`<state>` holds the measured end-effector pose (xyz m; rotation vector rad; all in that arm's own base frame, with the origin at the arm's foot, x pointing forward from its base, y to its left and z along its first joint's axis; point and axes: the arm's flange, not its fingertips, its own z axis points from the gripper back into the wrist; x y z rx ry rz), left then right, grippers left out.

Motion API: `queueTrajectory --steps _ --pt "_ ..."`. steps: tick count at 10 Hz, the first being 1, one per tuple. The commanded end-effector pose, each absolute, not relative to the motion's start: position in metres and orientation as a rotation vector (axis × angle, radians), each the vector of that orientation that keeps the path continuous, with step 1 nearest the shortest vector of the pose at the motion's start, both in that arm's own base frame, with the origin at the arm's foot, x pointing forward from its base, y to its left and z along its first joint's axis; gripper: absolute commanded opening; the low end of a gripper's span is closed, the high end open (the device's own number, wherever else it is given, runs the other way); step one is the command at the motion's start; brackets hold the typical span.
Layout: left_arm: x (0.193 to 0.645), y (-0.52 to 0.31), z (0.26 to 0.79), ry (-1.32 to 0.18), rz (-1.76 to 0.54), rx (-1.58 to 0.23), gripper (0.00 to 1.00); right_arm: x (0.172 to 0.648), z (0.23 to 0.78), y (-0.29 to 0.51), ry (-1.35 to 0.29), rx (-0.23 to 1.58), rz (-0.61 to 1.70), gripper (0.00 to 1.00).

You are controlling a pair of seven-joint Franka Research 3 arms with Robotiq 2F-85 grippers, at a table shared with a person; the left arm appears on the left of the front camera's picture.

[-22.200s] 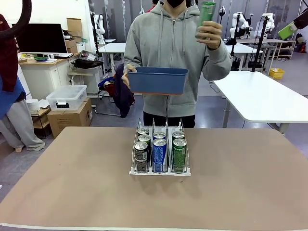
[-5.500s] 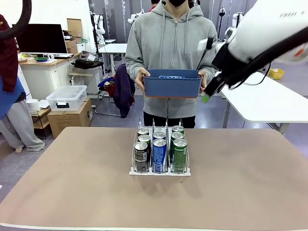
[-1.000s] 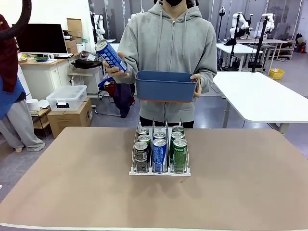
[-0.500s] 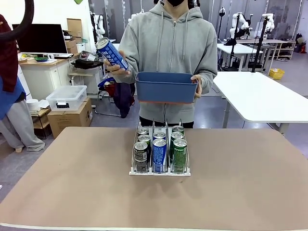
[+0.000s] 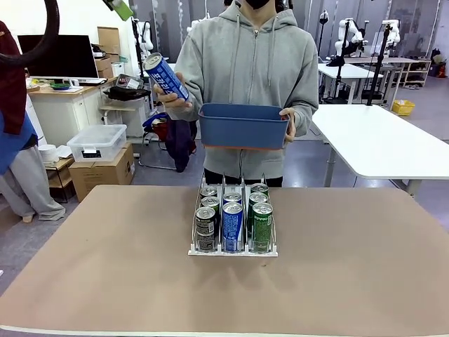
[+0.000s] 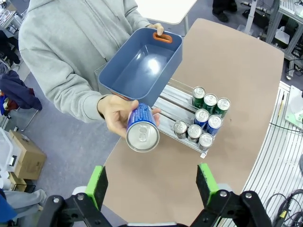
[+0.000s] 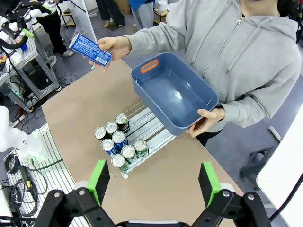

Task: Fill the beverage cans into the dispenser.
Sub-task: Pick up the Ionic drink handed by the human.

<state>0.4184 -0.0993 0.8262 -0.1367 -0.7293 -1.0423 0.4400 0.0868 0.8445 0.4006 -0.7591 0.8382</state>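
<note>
While the person's hand (image 6: 116, 112) offers a slim blue aluminium can (image 6: 141, 128) top-first for taking, the left gripper (image 6: 152, 184) waits above, both grippers' fingers spread empty.

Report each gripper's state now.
Left gripper: open, empty, facing the blue can in the person's hand.
Right gripper: open, empty.

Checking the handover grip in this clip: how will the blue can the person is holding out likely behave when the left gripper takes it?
The blue can looks rigid but thin-walled, so a hard squeeze might dent it. Its smooth round side could slip or turn between the pads. Laid down sideways it would probably roll; upright it is slim and tall, so a nudge may tip it.
</note>
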Motion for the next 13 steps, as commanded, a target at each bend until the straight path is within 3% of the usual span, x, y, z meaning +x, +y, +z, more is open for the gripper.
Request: queueTrajectory --steps 1,9,13 --pt "0.423 -0.108 0.808 -0.731 -1.028 -0.09 1.0 0.437 0.844 0.087 -0.755 0.395 0.845 1.0" --pt "0.458 -0.128 0.744 -0.759 -0.899 -0.159 1.0 0.437 0.844 0.087 -0.755 0.395 0.845 1.0" --pt "0.466 -0.13 0.716 -0.79 -0.948 -0.154 1.0 0.437 0.844 0.087 -0.755 0.395 0.845 1.0"
